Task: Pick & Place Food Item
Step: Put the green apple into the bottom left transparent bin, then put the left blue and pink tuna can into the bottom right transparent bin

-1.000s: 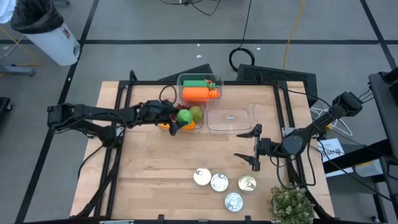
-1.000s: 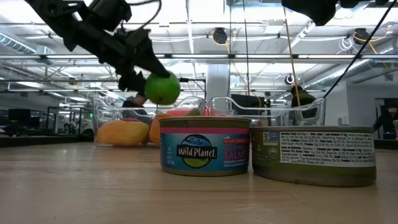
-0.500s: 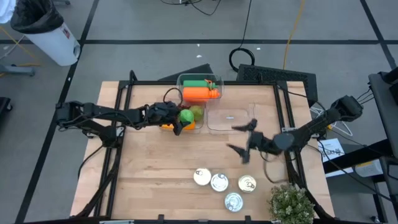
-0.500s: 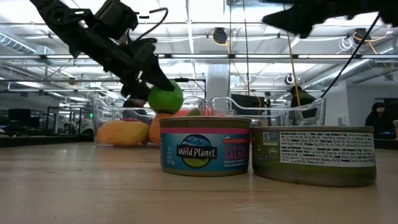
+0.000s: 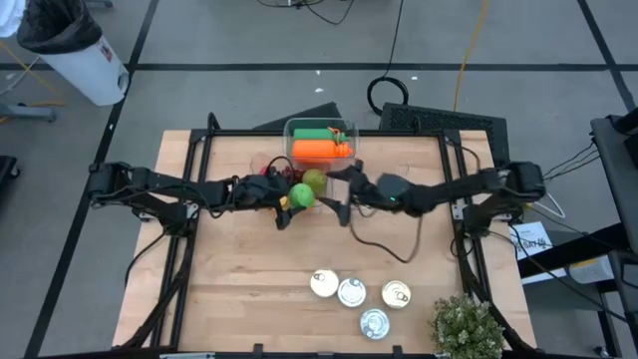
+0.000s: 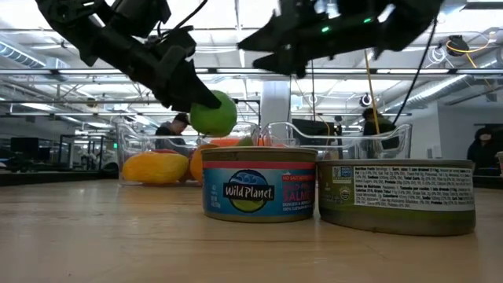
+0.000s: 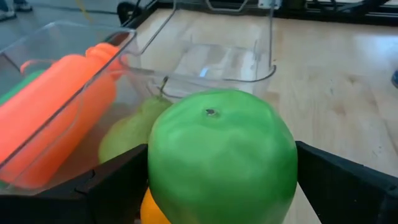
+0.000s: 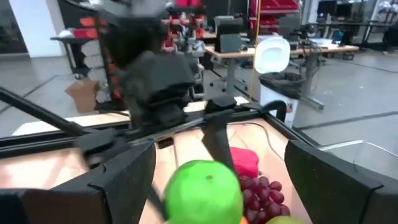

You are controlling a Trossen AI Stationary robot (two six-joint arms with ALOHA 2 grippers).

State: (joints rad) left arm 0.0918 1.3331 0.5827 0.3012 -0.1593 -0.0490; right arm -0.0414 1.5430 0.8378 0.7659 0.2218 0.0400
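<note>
A green apple sits in my left gripper, which reaches in from the table's left. The apple also shows in the low view and the left wrist view. My right gripper is open and stretched across from the right, just right of the apple. In the right wrist view the apple lies ahead between the spread fingers without touching them. Below the apple lie a yellow-green pear, an orange fruit and dark grapes. My left gripper pinches the apple between its two fingers, one on each flank, the stem end facing back toward the wrist. The fingers come from the table's left, slanting down. The apple is lifted clear, above the fruit on the table.
A clear tub with a long orange item and a green one stands at the far edge. An empty clear tub lies partly under my right arm. Several tins and a small plant stand near the near edge.
My right arm has swung from the table's right side toward the left, over the empty tub, up to the apple, staying open. My left gripper has kept its hold and barely moved the apple.
</note>
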